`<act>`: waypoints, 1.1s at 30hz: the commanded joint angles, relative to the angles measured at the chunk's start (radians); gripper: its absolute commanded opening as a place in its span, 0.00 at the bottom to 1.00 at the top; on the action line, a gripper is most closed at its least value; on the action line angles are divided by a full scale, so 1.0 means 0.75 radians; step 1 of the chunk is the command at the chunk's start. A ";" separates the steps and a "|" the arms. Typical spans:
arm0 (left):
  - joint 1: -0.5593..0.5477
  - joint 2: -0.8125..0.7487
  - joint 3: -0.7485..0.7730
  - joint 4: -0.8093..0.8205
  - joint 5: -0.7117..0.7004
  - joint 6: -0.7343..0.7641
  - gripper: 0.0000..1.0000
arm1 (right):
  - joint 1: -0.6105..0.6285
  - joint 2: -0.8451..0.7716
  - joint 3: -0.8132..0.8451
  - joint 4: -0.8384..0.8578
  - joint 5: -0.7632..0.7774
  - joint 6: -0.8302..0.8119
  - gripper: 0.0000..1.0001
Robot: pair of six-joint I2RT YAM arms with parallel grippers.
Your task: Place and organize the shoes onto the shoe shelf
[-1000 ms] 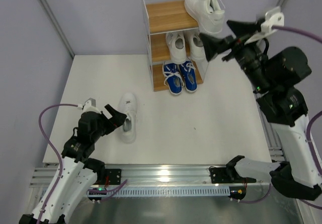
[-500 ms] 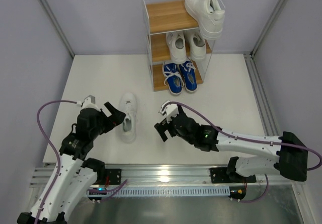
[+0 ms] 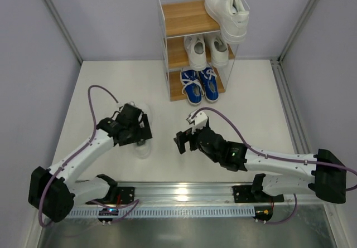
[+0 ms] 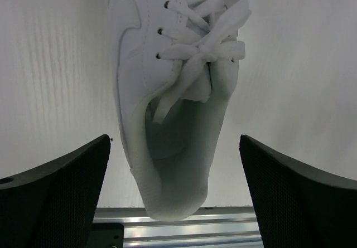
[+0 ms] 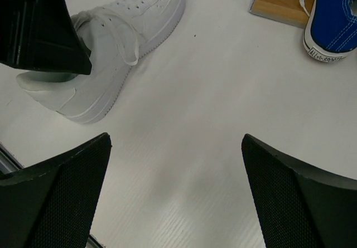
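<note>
One white sneaker lies on the table at the left, mostly hidden under my left gripper. In the left wrist view the sneaker lies between the open fingers, heel toward the camera, and my left gripper straddles the heel without touching it. My right gripper is open and empty, low over the table middle; the right wrist view shows bare table between its fingers. The shoe shelf at the back holds one white shoe on top, a white pair in the middle and the blue pair at the bottom.
The right wrist view shows the white sneaker at upper left with the left gripper's finger over it, and a blue shoe on the shelf's bottom board. Grey walls enclose the table; a metal rail runs along its near edge.
My right arm swung down from beside the shelf to low over the table middle. My left gripper then reached forward over the white sneaker, still open.
</note>
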 commanded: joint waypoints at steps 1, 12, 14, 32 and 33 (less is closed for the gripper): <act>-0.105 0.083 0.072 -0.011 -0.146 0.017 0.96 | 0.007 -0.081 -0.043 0.060 0.031 0.088 1.00; -0.156 0.400 0.052 0.079 -0.334 -0.008 0.65 | 0.007 -0.222 -0.187 0.064 0.020 0.127 1.00; -0.164 0.484 0.023 0.139 -0.336 -0.024 0.50 | 0.007 -0.243 -0.211 0.064 0.016 0.135 1.00; -0.540 0.584 0.068 0.540 -0.232 -0.776 0.00 | 0.007 -0.425 -0.219 -0.210 0.043 0.123 1.00; -0.555 0.582 0.070 0.574 -0.234 -0.858 0.00 | 0.007 -0.435 -0.219 -0.224 0.041 0.123 1.00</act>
